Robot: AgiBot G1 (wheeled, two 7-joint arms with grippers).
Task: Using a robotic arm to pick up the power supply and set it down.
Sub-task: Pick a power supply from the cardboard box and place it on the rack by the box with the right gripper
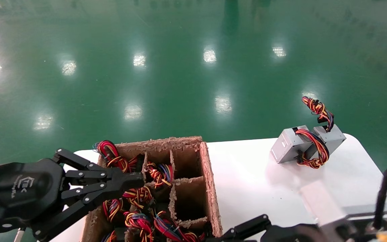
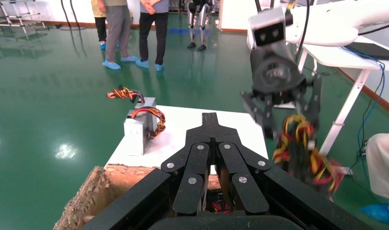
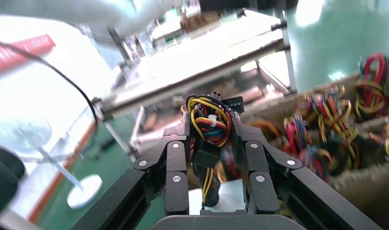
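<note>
Carrying step: right gripper (image 3: 209,125) clamping wire bundle (image 3: 208,120), power supply body apparently hanging below, unseen. Left gripper (image 1: 136,181) resting closed over carton (image 1: 210,188). Next: lowering onto tabletop (image 1: 247,174).

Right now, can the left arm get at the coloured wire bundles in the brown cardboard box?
Probably yes: the left tool hangs shut right over the open-topped brown cardboard box, with coloured wire bundles exposed beneath it and nothing covering them.
</note>
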